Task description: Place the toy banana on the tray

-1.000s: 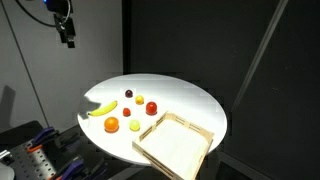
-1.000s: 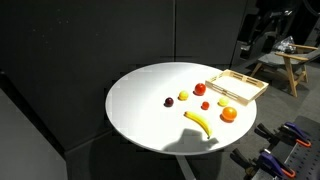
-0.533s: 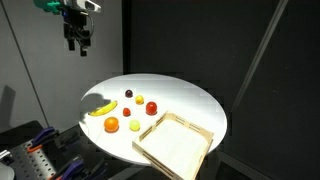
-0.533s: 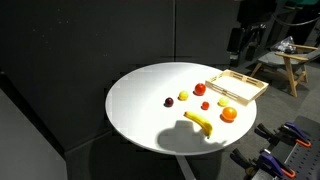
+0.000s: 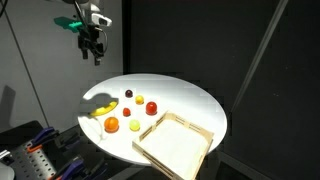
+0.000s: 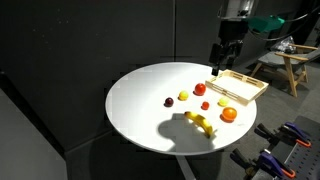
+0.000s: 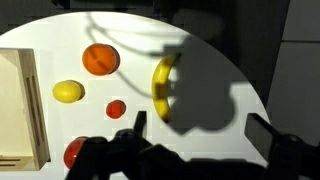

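Observation:
The toy banana point(image 5: 101, 109) lies on the round white table near its edge, partly in the arm's shadow. It also shows in the other exterior view point(image 6: 201, 123) and in the wrist view point(image 7: 162, 88). The light wooden tray point(image 5: 172, 143) sits empty on the table, away from the banana; it also shows in an exterior view point(image 6: 238, 87) and at the left edge of the wrist view point(image 7: 18, 110). My gripper point(image 5: 93, 52) hangs high above the table, open and empty. In the wrist view the gripper point(image 7: 200, 128) has its jaws spread, with the banana just beyond them.
An orange ball point(image 7: 100, 59), a yellow-green fruit point(image 7: 68, 92) and small red fruits point(image 7: 116, 108) lie between banana and tray. The table point(image 5: 190, 100) is ringed by dark curtains. A wooden chair point(image 6: 290, 62) is behind.
The gripper has moved in from the side toward the space over the table and come lower. Its shadow now falls on the banana. The fruits and tray have not moved.

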